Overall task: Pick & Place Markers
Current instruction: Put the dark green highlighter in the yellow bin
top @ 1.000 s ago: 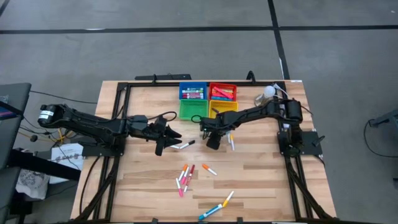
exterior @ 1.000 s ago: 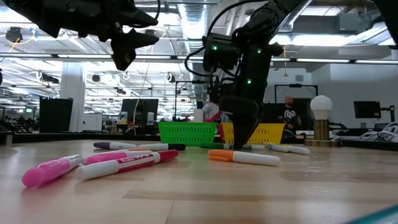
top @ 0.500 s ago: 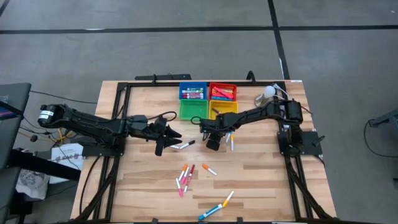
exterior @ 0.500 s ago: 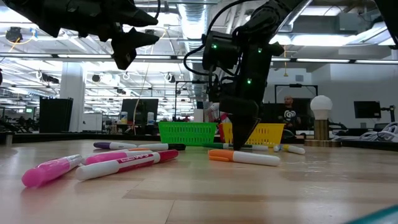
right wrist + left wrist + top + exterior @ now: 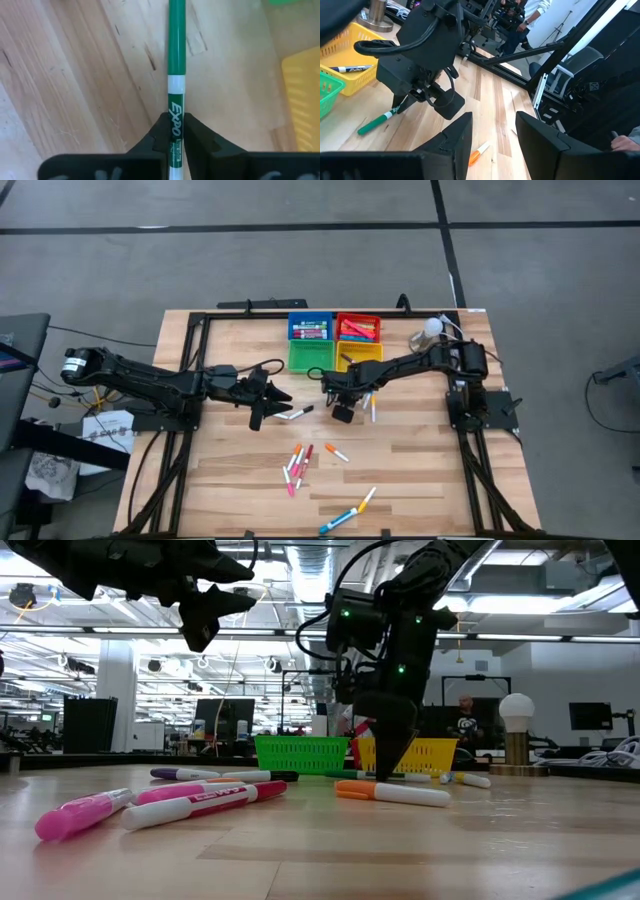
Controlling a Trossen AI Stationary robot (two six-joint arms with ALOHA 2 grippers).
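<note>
Green marker (image 5: 176, 75) grabbed, just beside the yellow tray (image 5: 362, 353)

Right fingers (image 5: 161, 134) pinched its white barrel; light, stiff, slick, so mid-barrel looked safest. Left fingers (image 5: 457, 137) hung half open, empty.

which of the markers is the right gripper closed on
The green-capped marker beside the yellow tray. The right gripper is shut on its white barrel, unlike the loose markers scattered nearer the table's front edge, which nothing touches.

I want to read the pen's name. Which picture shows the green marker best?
The right wrist view: the green marker fills it, label readable, the right gripper fingers shut on its white barrel. The left wrist view shows it small, under that gripper. In the high and low views the arm hides it.
</note>
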